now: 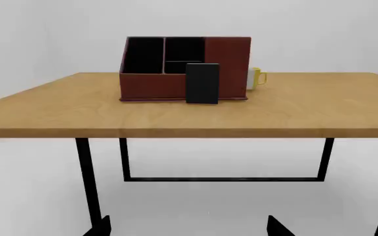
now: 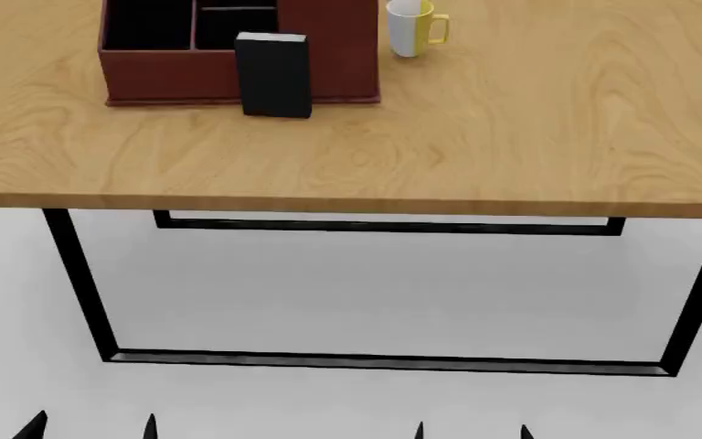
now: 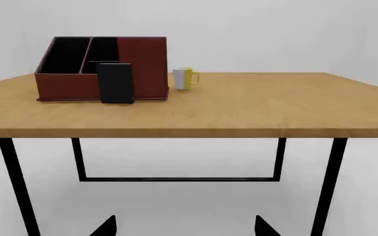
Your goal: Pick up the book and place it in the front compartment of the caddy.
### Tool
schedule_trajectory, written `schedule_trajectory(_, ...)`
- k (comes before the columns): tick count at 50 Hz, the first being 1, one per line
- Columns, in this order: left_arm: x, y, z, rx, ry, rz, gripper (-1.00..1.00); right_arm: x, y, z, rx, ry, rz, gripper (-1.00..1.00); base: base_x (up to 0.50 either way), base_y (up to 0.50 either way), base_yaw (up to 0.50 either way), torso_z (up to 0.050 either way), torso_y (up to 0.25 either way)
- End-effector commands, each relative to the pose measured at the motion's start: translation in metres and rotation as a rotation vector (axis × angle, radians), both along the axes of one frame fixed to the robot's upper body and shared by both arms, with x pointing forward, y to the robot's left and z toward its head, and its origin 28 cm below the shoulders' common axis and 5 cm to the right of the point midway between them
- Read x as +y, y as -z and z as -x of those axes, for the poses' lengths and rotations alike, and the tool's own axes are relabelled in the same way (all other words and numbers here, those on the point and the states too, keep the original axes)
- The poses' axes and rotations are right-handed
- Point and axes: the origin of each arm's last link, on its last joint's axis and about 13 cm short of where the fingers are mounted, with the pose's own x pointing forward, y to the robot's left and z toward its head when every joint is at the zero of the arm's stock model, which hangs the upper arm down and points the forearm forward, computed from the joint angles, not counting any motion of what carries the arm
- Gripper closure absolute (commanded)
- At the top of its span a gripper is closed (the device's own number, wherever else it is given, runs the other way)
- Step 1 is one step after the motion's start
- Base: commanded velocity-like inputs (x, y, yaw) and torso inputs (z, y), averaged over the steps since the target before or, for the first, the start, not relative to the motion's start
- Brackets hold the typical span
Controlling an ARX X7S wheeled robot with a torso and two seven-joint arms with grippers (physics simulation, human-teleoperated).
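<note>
**Book upright outside caddy; both grippers low, off the table**

Book [image 2: 275, 75] standing upright on the table [image 2: 473, 137], directly against the near outer wall of the caddy [image 2: 168, 78]. Not in any compartment. Black cover facing the robot; top edge clearly above the low front wall. Same placement confirmed from the left wrist view [image 1: 202, 82] and the right wrist view [image 3: 116, 82].

Caddy [image 1: 228, 64] resting on the far left part of the tabletop in the head view. Reddish-brown outside, black inside, partitions visible splitting the interior into sections. One side wall rising taller toward the back.

White-and-yellow mug [image 2: 413, 27] standing upright just beside the caddy's right end, handle turned away from the caddy. Not touching the book.

Left gripper [image 2: 89, 426] seen only as two dark fingertips at the bottom edge of the head view, set apart with a clear gap: spread, holding nothing. Tips likewise parted in the left wrist view [image 1: 189, 227].

Right gripper [image 2: 471, 430] in the same condition: two tips apart, nothing between them, also shown in the right wrist view [image 3: 185, 227].

Both grippers well short of the table edge, below tabletop level, well apart from book and caddy.
</note>
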Motion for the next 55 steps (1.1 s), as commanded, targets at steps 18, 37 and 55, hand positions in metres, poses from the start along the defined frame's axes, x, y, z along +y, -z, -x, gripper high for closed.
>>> schedule_trajectory(18, 0.002, -0.01, 0.002, -0.018, -0.006, 0.003, -1.0, 0.0, -0.011, -0.005, -0.023, 0.005, 0.006, -1.0, 0.0, 0.0, 0.0, 0.0, 0.0)
schedule_trajectory(37, 0.028, -0.099, -0.01, -0.227, -0.078, -0.032, -1.0, -0.023, -0.109, -0.016, -0.218, 0.063, 0.084, -1.0, 0.0, 0.0, 0.0, 0.0, 0.0)
schedule_trajectory(55, 0.034, -0.173, 0.019, -0.341, -0.09, 0.022, -1.0, -0.018, -0.181, 0.01, -0.303, 0.098, 0.152, -1.0, 0.0, 0.0, 0.0, 0.0, 0.0)
